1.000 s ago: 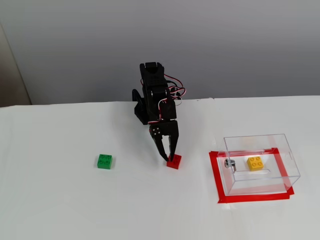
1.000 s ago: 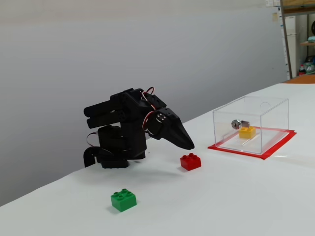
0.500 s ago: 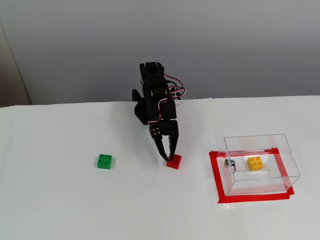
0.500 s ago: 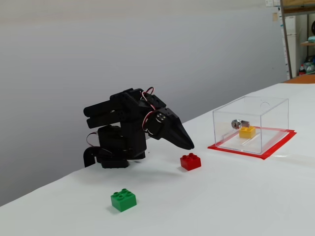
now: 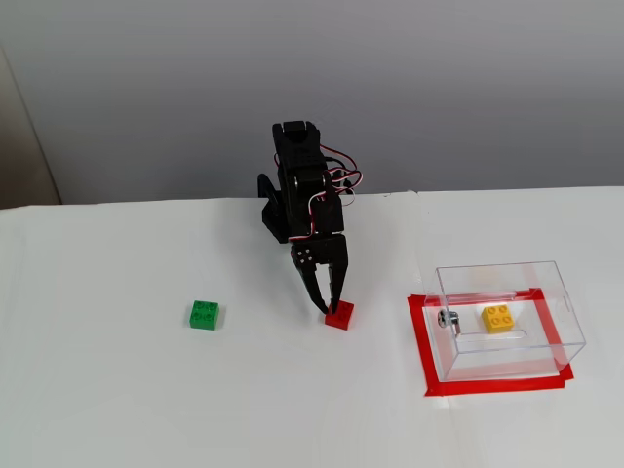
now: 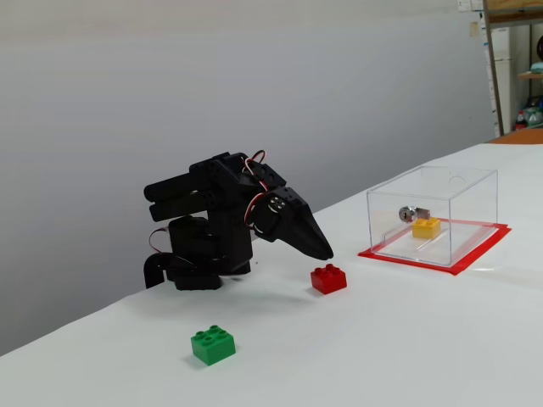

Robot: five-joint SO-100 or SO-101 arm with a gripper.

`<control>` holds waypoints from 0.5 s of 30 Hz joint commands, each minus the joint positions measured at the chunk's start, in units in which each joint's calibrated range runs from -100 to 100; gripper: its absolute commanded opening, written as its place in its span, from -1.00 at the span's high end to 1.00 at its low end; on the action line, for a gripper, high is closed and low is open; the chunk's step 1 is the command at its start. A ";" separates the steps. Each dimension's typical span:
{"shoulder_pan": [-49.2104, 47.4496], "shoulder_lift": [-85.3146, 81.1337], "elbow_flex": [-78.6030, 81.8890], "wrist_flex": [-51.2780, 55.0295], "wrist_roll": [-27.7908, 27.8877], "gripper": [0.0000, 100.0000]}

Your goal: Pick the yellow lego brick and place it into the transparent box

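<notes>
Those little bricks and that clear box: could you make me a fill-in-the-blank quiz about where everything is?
1. The yellow lego brick lies inside the ____.
2. The fingers point down at the ____ brick.
3. The green brick sits alone on the white ____.
4. The tape around the box is ____.

Missing words: transparent box; red; table; red.

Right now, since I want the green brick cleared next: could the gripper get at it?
Probably yes: the green brick sits alone on open table, nothing near it. The gripper, shut, rests beside the red brick.

Yellow brick (image 5: 498,318), red brick (image 5: 339,315), green brick (image 5: 204,315)
</notes>
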 commanded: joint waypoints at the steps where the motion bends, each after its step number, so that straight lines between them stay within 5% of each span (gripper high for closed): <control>1: -0.29 -0.59 0.77 0.09 0.43 0.95; 15: -0.29 -0.51 0.77 0.01 0.33 0.96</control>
